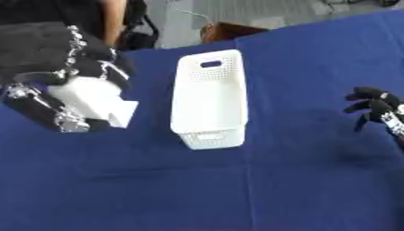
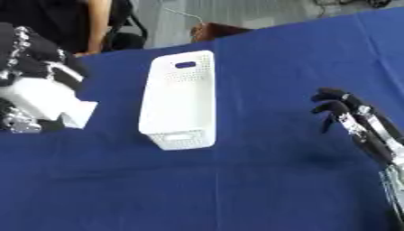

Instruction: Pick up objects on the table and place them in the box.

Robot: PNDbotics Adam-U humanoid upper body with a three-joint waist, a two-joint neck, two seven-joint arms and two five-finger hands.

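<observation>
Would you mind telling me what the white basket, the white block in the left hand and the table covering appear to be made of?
Basket: likely moulded plastic, matte white; perforated walls, cut-out handle.
Block, clasped in the left hand: perhaps foam or plastic; plain matte white, unclear.
Covering: blue cloth; soft creases show.

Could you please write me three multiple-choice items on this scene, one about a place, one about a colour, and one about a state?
1. Where is the white block?
A. In the box
B. In the left robot hand, left of the box
C. On the cloth by the right robot hand

2. What colour is the tablecloth?
A. Blue
B. Green
C. Red

3. What does the box hold?
A. Several objects
B. The block
C. Nothing visible

Key: 1 B, the left robot hand curls round it. 2 A, blue throughout. 3 C, only bare white interior shows.
</observation>
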